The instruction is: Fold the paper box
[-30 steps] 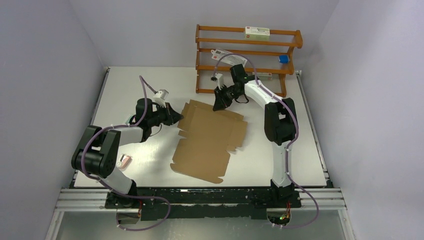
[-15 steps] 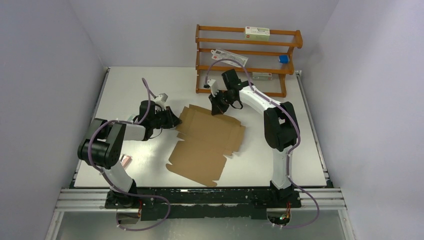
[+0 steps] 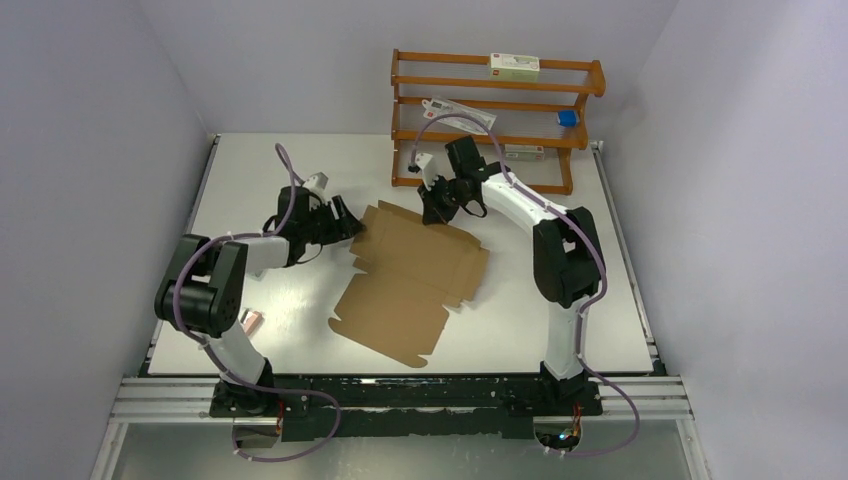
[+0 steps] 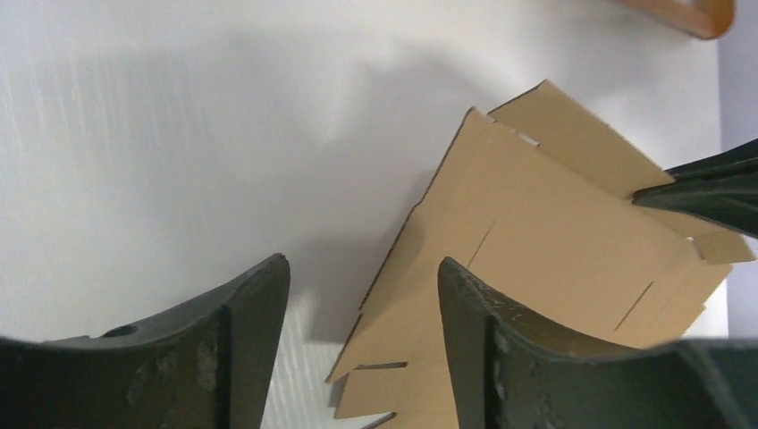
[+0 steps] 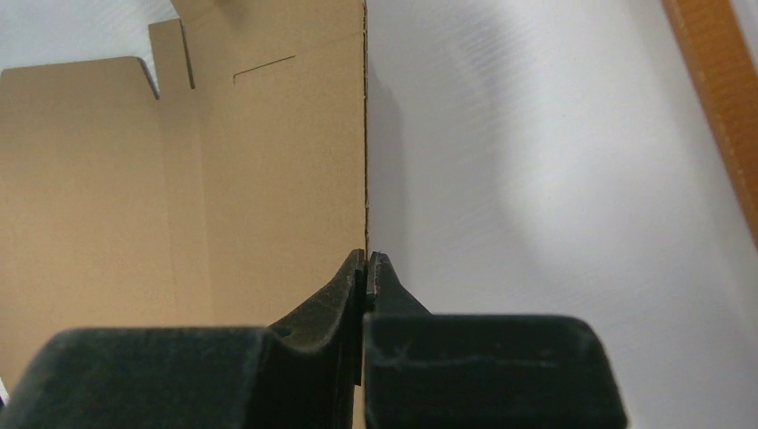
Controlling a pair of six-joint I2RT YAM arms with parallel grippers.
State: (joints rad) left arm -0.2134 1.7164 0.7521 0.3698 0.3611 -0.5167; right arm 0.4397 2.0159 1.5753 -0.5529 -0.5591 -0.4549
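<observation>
Table [image 3: 520, 320]: white, with a wooden rack [image 3: 495, 85] standing at its far edge.
Paper box [image 3: 410, 275]: unfolded brown cardboard sheet, lying on the table in front of the rack.
Left gripper [image 3: 355, 225]: fingers [image 4: 241, 304] spread, holding nothing, front-left of the rack beside the sheet's left corner.
Right gripper [image 3: 430, 212]: clamped on the sheet's far edge, just in front of the rack.
Rack: 1 white carton [image 3: 514, 66] on its top shelf.

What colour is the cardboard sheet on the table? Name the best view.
Plain light brown, no print. The paper box shows best in the right wrist view.
</observation>
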